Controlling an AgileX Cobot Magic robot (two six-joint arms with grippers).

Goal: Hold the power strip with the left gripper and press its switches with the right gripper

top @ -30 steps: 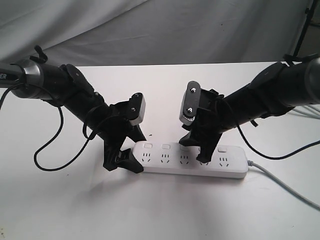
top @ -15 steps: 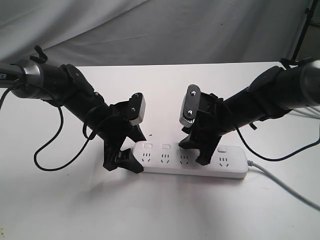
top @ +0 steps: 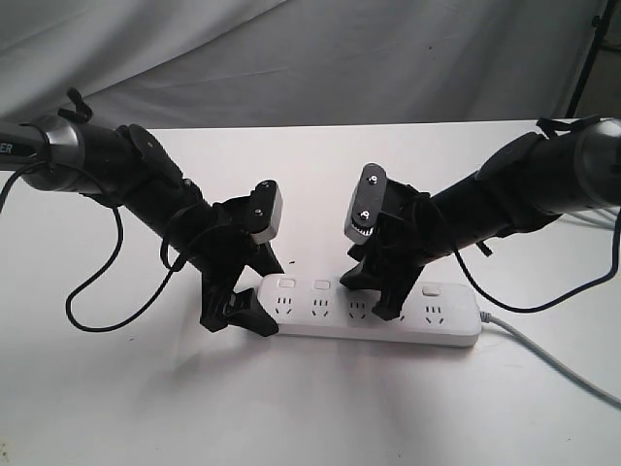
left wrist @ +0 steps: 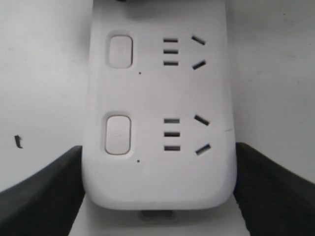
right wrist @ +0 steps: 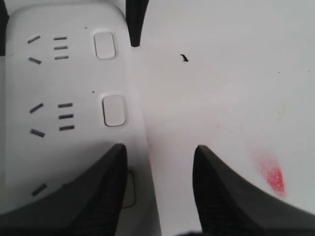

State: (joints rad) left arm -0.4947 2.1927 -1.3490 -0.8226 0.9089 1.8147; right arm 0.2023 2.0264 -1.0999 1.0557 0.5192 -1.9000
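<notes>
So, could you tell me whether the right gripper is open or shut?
Open: the right gripper has its jaws apart, one over the power strip, one beside it.

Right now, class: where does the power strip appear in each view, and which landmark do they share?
Exterior: the power strip lies low centre.
Left wrist: its end sits inside the left gripper.
Right wrist: the strip lies partly under the right gripper.
Shared landmark: the end switch.

The power strip point(top: 320, 309) lies lengthwise on the bench point(top: 310, 408), its cord point(top: 553, 364) leaving the right end. The left pincer point(top: 252, 291) straddles the left end. The right pincer point(top: 374, 296) stands at mid-strip, one jaw over the strip, the other over the bench behind.
</notes>
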